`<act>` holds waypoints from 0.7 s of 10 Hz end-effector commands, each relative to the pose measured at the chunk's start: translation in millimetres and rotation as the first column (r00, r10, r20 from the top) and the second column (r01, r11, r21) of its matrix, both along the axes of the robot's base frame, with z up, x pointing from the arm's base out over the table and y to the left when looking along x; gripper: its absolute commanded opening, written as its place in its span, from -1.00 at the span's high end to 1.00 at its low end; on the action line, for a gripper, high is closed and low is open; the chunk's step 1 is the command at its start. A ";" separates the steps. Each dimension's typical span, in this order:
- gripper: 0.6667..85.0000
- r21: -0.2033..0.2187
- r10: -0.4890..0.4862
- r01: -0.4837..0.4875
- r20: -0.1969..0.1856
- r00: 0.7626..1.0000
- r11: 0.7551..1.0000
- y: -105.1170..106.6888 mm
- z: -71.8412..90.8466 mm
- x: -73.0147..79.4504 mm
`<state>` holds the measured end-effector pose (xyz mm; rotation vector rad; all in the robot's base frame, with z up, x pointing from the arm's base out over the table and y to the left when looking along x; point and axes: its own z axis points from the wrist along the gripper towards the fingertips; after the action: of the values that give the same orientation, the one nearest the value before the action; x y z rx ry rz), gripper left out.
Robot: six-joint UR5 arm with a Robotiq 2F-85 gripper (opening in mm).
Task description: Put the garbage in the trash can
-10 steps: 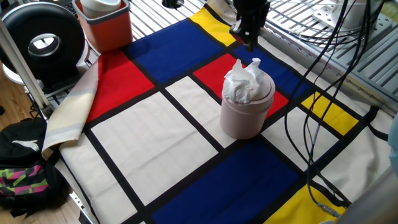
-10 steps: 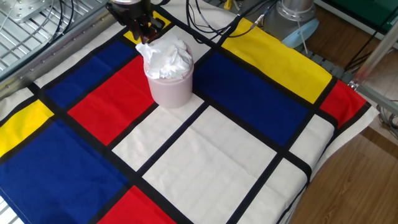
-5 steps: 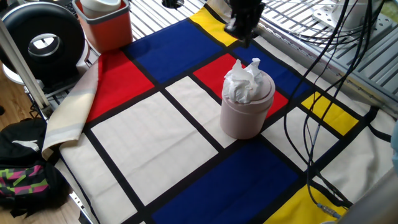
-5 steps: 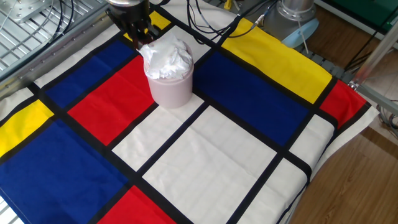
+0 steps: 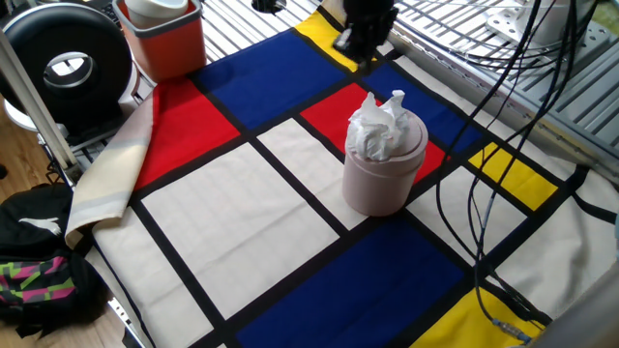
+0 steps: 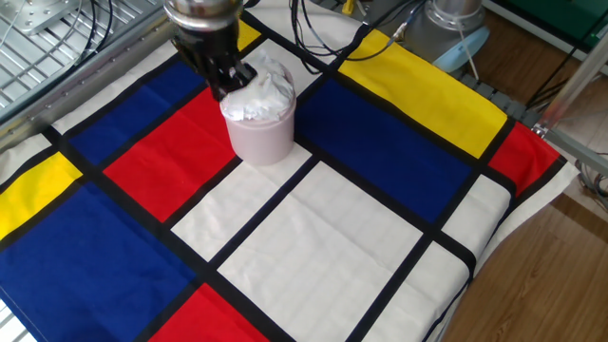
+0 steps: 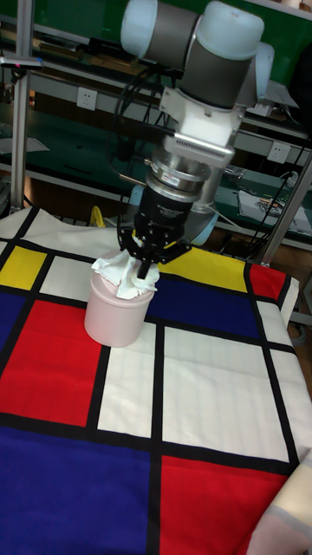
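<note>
While the garbage (image 5: 383, 126) sits bunched in the mouth of the trash can (image 5: 381, 180), the gripper (image 5: 354, 43), holding nothing, jaw spread indiscernible, stands over the can.

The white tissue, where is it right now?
The white tissue is bunched on top of the pink trash can, mid-table on the colourful cloth. The gripper is just above it.

One pale pink trash can (image 5: 384, 176) stands on the surface, with one white tissue wad (image 5: 380, 126) in its top. One red-orange square bin (image 5: 164, 37) sits far left. One arm carries one hand (image 7: 144, 260).
</note>
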<state>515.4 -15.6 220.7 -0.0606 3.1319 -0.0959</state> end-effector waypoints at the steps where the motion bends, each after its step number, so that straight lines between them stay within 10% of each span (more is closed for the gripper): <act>1: 0.99 0.025 -0.033 0.032 0.036 0.999 0.999 27.2 -11.4 10.6; 7: 0.99 0.037 -0.070 0.068 0.070 0.995 0.997 60.7 -38.2 18.3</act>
<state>529.5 28.6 193.6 0.0230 3.0802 -0.0662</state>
